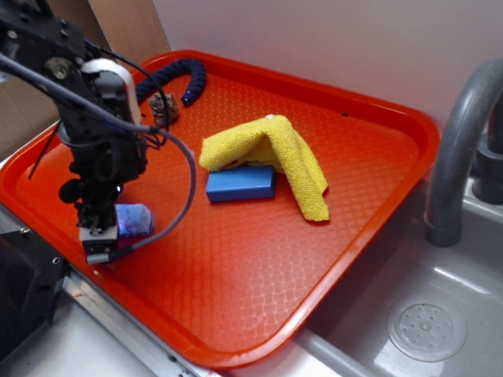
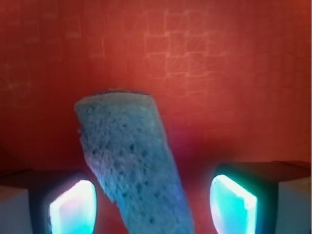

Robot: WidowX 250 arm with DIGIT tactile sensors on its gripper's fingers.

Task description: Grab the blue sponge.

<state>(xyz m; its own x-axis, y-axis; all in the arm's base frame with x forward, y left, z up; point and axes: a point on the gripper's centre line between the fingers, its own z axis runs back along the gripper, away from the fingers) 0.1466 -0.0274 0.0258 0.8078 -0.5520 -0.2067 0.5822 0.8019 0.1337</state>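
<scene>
Blue sponge (image 2: 134, 165) sits between spread tool (image 2: 152, 204) pads; neither pad touching it

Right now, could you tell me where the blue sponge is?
In the exterior view, the blue sponge lies near the orange tray's left front edge, between the open pincer's fingers, left of the smooth blue block.

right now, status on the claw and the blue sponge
Claw open, fingers either side of blue sponge. Sponge on red tray, not gripped. Nothing in the way.
</scene>
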